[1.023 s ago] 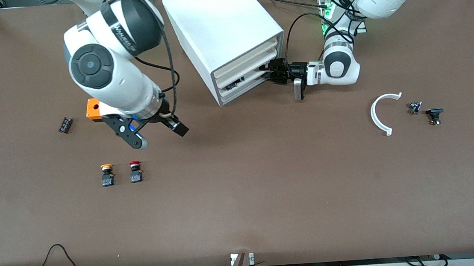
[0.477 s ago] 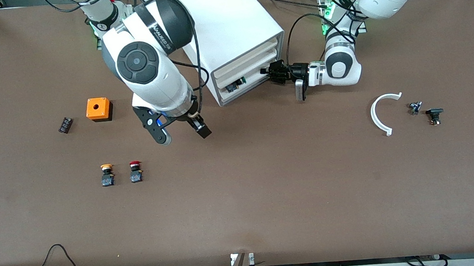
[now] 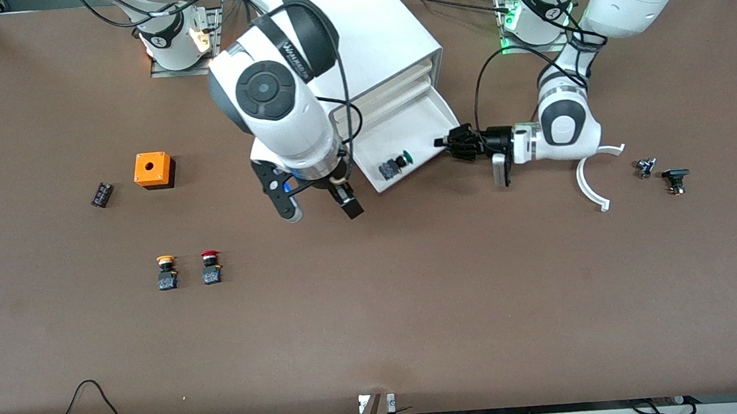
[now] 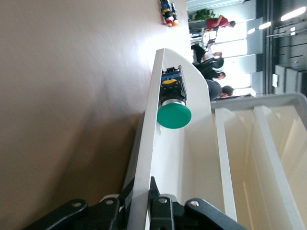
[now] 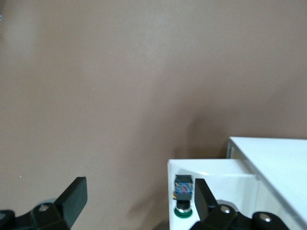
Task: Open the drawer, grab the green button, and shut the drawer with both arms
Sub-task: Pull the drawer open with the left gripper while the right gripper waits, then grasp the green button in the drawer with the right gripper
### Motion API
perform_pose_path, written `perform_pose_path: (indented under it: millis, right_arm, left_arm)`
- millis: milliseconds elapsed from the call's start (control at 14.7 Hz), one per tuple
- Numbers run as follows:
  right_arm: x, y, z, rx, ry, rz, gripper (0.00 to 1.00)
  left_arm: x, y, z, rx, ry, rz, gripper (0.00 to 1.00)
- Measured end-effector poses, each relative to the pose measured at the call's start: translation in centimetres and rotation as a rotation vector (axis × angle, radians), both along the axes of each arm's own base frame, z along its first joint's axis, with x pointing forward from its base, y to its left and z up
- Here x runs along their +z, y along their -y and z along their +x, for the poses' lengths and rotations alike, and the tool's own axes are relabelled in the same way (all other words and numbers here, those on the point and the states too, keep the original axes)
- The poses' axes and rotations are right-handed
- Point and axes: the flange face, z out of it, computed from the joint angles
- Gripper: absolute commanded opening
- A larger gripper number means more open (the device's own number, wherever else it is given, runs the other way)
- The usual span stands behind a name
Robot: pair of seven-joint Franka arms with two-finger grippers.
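- Left gripper (image 3: 448, 141): clamped tight on the front wall of the drawer (image 3: 416, 121), at the tray's four-o'clock corner in the front view. Seen biting the thin white wall edge-on in the left wrist view (image 4: 139, 211).
- Right gripper (image 3: 318, 206): fingers wide apart, holding nothing, over bare table just beside the drawer front, at about eight o'clock from the button (image 3: 397, 164).
- Just changed: drawer shut a second ago, now drawn well out of the cabinet (image 3: 353, 28) toward five o'clock, with the left arm pulled back along with it. Right arm swung over from above the orange box (image 3: 152, 169) to the drawer front.
- Meaning for the task: opening looks done, taking is next, closing is still to come.
- Button: lying on its side in the tray's seven-o'clock corner, against the front wall, green cap pointing toward the left gripper. Untouched and in plain sight in both wrist views (image 4: 173, 115) (image 5: 183, 197).
- Likely next: bring the open right fingers up toward two o'clock and down over the button's body. Tight against the front wall, so little room on that side.
- Red button (image 3: 211, 266) and orange button (image 3: 166, 271): lying on their sides on the table at seven o'clock from the right gripper, well apart from it. Not wanted.
- Writing: white lettering on the dark ring of the right arm's big joint, not readable with confidence. No other label made out.
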Motion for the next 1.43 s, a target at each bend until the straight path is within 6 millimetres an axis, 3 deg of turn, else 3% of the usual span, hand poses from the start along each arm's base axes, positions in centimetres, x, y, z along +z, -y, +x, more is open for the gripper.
perform_pose_path:
  millis: [341, 409, 477, 750, 955, 1091, 1432]
  right_arm:
    - [-5.5, -5.8, -2.9, 0.014, 0.002, 0.005, 0.99]
    - [-6.6, -6.7, -3.3, 0.017, 0.0, 0.004, 0.99]
    - [-7.5, -7.3, -3.7, 0.008, -0.002, 0.004, 0.99]
    - [-10.5, -9.1, -4.4, -0.017, 0.008, 0.022, 0.99]
    - [-12.5, -10.5, -5.1, -0.005, 0.024, 0.036, 0.99]
    - [-13.6, -11.2, -5.2, -0.003, 0.048, 0.056, 0.99]
    - [-16.4, -12.1, -5.7, 0.048, 0.071, 0.065, 0.99]
  left_arm:
    - [1.2, -3.3, 5.2, -0.013, 0.017, 0.071, 0.0]
    - [1.3, -3.6, 5.7, -0.016, 0.015, 0.078, 0.36]
    - [1.4, -3.7, 6.0, -0.023, 0.016, 0.085, 0.99]
    - [1.3, -5.4, 6.9, -0.05, 0.058, 0.156, 1.0]
    - [2.8, -6.1, 8.4, -0.08, 0.066, 0.203, 1.0]
    - [5.7, -6.1, 10.2, -0.128, 0.031, 0.266, 1.0]
    - [17.3, -7.5, 15.0, -0.244, -0.086, 0.523, 1.0]
